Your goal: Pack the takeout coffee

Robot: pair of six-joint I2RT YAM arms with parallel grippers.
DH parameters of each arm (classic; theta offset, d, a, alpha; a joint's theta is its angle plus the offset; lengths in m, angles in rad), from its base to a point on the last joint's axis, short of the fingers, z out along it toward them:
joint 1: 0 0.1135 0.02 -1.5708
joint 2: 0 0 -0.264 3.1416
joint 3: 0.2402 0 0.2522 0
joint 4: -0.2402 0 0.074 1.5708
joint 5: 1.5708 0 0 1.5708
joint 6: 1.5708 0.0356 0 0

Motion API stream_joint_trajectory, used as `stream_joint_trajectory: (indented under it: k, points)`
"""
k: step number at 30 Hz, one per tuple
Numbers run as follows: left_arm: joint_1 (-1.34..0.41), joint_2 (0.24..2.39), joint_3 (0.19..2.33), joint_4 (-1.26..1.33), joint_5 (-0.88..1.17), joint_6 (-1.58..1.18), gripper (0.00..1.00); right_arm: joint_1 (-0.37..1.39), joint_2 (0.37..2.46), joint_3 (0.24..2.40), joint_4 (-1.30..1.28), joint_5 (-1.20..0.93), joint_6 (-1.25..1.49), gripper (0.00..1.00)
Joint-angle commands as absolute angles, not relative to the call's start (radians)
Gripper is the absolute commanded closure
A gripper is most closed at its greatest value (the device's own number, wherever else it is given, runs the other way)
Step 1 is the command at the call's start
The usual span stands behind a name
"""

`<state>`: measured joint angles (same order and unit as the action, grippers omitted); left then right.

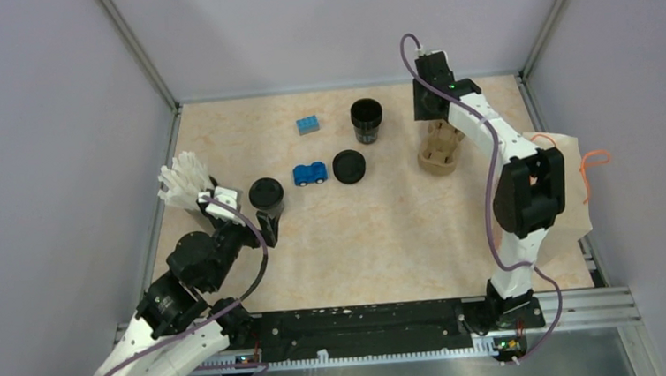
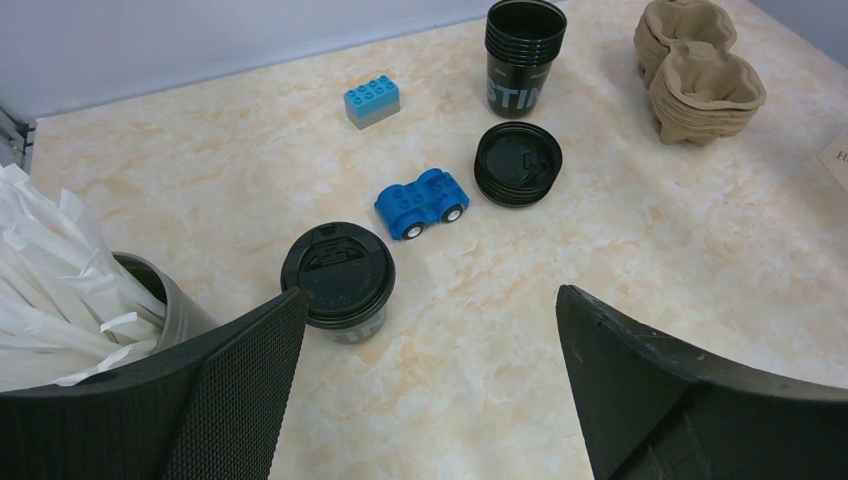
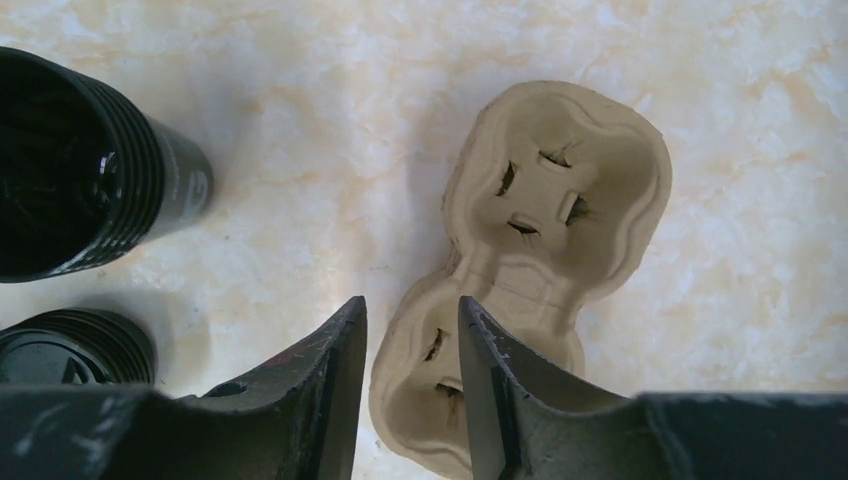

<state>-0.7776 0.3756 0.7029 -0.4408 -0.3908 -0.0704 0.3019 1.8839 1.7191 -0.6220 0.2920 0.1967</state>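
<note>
The takeout coffee point(image 2: 338, 275) is a small black cup with its lid on, standing at the table's left point(image 1: 266, 193). My left gripper point(image 2: 428, 300) hangs just in front of it point(image 1: 265, 221), open wide and holding nothing. Its left finger's tip is well above and short of the cup. My right gripper point(image 3: 411, 302) points down over the brown pulp carrier point(image 3: 555, 190) at the back right point(image 1: 438, 126). Its jaws stand a narrow way apart. The rim of the carrier's near pocket lies between and below them, and a sliver of gap shows beside the left finger.
A stack of open black cups point(image 1: 366, 119) stands beside a stack of black lids point(image 1: 349, 166). A blue toy car point(image 1: 310, 173) and a blue brick point(image 1: 308, 124) lie nearby. A grey cup of white utensils point(image 1: 183, 181) is by the left wall. A white paper bag with orange handles stands at the right edge.
</note>
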Motion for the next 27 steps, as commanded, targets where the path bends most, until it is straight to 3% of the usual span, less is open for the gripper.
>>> stream_joint_trajectory:
  k: [1,9,15,21,27]
  points:
    - [-0.773,0.383,0.699,-0.405,-0.399,-0.057,0.01,0.281,1.779,1.769,-0.716,0.375,0.229,0.6]
    - [-0.773,0.391,0.701,-0.408,-0.386,-0.06,0.01,0.257,1.552,1.845,-0.983,0.511,0.222,0.49]
    - [-0.773,0.398,0.699,-0.406,-0.365,-0.058,0.01,0.183,1.378,1.836,-1.158,0.553,0.245,0.27]
    - [-0.773,0.403,0.701,-0.407,-0.347,-0.055,0.01,0.159,1.244,1.736,-1.23,0.56,0.268,0.17]
    - [-0.773,0.403,0.696,-0.398,-0.321,-0.053,0.01,0.025,1.219,1.611,-1.232,0.48,0.243,0.15]
